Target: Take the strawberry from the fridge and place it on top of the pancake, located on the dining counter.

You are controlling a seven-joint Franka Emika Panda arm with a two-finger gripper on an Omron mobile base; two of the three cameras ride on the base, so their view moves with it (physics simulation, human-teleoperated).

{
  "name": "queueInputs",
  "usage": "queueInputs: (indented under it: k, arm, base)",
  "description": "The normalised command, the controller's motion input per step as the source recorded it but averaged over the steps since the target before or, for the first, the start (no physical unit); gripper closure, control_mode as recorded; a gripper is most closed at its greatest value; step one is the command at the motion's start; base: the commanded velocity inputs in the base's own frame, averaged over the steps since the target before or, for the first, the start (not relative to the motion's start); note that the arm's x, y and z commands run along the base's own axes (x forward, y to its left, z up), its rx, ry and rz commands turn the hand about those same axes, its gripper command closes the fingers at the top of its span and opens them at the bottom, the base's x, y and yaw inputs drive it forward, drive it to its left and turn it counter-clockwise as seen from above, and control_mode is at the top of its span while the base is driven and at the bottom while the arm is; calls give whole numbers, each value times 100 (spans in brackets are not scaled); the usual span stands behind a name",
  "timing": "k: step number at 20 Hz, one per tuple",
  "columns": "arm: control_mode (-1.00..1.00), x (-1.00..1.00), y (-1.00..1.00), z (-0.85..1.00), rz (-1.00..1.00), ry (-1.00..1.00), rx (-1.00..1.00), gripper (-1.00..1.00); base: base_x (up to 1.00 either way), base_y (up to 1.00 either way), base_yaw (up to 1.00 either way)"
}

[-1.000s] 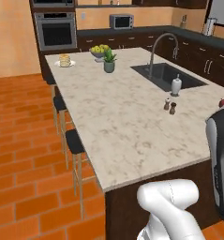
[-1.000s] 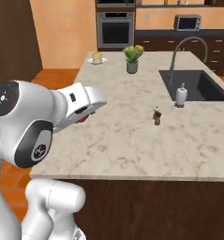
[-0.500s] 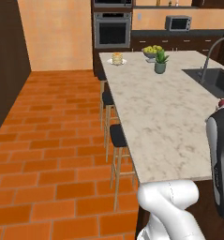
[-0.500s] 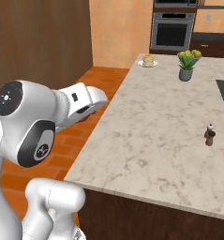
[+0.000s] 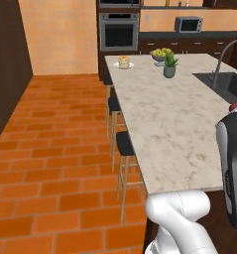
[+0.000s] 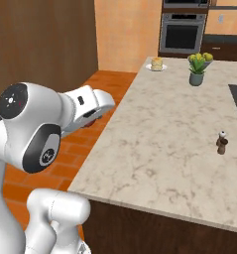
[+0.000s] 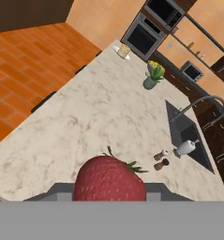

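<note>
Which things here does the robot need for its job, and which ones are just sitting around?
Needed:
- strawberry, held in the gripper
- pancake
- dining counter

Just sitting around:
- potted plant
- bowl of apples
- pepper grinder
- stools
- oven
- microwave

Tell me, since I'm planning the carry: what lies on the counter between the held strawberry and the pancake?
Bare marbled counter from strawberry to pancake in the hand view; the potted plant stands aside.
</note>
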Motion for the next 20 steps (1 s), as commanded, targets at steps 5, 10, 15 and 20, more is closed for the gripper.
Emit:
queueInputs:
  k: [5,10,15,20]
  arm:
    - [100,0,0,0,0,0,0,100]
    - [100,0,0,0,0,0,0,100]
    - [100,0,0,0,0,0,0,100]
    - [100,0,0,0,0,0,0,100]
  base:
    - [-38,32,80]
    - [-72,-41,2]
    - [-100,-93,-5]
    - [-72,-90,-19]
